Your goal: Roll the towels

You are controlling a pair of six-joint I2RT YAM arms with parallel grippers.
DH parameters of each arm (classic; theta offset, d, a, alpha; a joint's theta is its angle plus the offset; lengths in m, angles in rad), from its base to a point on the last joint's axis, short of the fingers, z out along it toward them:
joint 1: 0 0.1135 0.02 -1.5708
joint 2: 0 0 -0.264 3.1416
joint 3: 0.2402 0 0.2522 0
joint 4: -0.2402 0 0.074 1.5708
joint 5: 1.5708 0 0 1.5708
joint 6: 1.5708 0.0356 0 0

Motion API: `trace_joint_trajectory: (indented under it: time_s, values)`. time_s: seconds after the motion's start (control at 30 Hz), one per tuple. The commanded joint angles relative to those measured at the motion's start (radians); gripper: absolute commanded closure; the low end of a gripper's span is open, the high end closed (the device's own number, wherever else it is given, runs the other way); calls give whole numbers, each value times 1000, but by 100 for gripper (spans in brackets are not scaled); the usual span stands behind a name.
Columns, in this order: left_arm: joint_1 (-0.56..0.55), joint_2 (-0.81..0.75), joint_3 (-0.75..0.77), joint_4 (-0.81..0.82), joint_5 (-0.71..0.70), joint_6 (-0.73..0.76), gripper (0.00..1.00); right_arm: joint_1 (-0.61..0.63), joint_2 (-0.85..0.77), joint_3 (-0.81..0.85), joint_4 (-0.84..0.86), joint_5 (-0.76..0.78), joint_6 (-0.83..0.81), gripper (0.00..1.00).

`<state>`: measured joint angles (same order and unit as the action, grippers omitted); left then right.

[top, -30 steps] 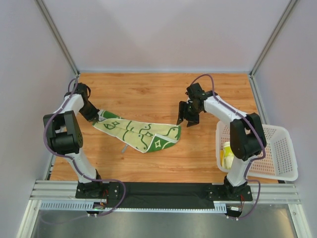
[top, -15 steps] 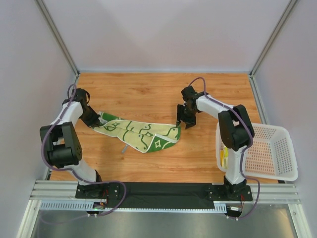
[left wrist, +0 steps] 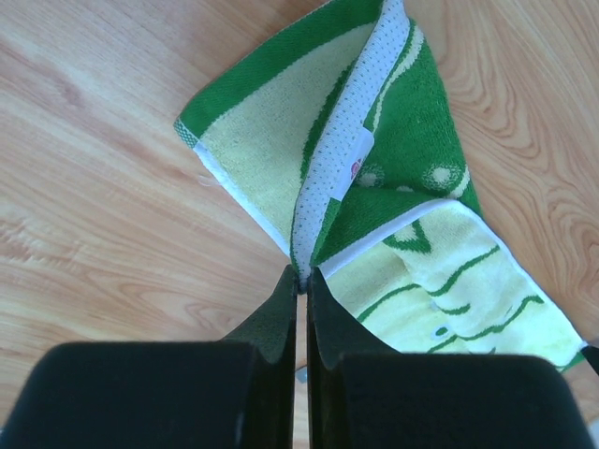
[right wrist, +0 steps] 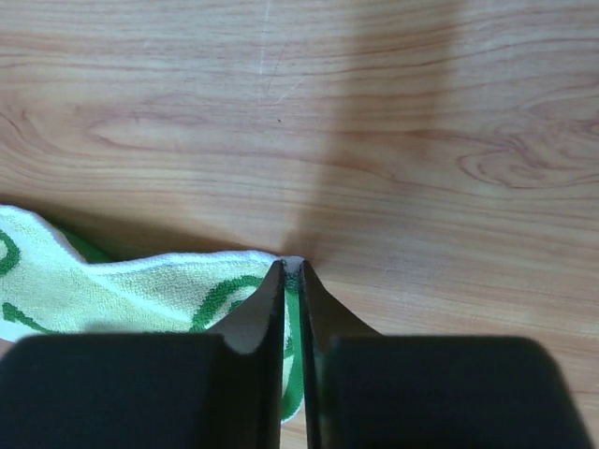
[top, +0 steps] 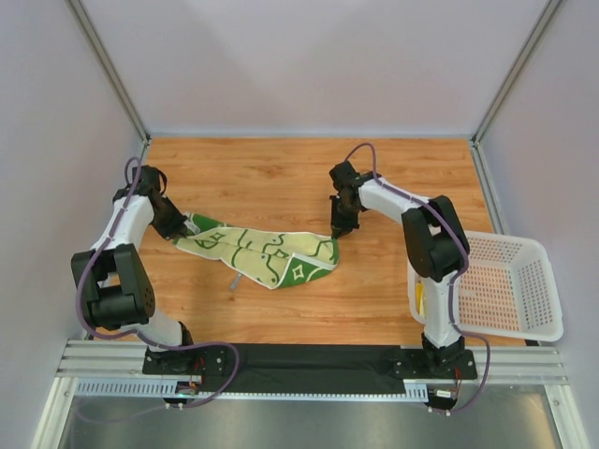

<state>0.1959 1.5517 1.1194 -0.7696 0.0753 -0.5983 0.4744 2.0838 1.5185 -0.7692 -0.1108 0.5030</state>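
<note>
The towels (top: 262, 253) are laid as one strip left of the frame's centre, with the long axis running nearly left to right. The left end is pinched between the closed fingers of the left gripper (top: 184, 227), and the right corner is pinched by the right gripper (top: 338, 231). Each end is thus held by the arm nearer to it.

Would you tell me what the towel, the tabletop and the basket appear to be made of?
Towel: soft looped cotton-like cloth, matte, limp folds. Tabletop: wood or wood-print laminate, visible grain, slight sheen. Basket: probably white moulded plastic, given its regular perforated walls.
</note>
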Motion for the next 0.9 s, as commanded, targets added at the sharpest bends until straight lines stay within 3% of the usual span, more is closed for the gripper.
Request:
trace_joint_trajectory:
  time_s: [0.0, 0.13, 0.4, 0.87]
  values:
    - [-6, -30, 8, -13, 6, 25, 100, 12, 33, -37, 10, 40, 6, 97]
    - [-7, -48, 16, -33, 18, 32, 100, 13, -8, -61, 28, 22, -4, 100]
    - [-7, -248, 34, -140, 26, 80, 100, 13, -275, -125, 19, -4, -30, 100]
    - [-7, -697, 118, -467, 75, 147, 100, 18, -1088, -426, -162, 26, -17, 100]
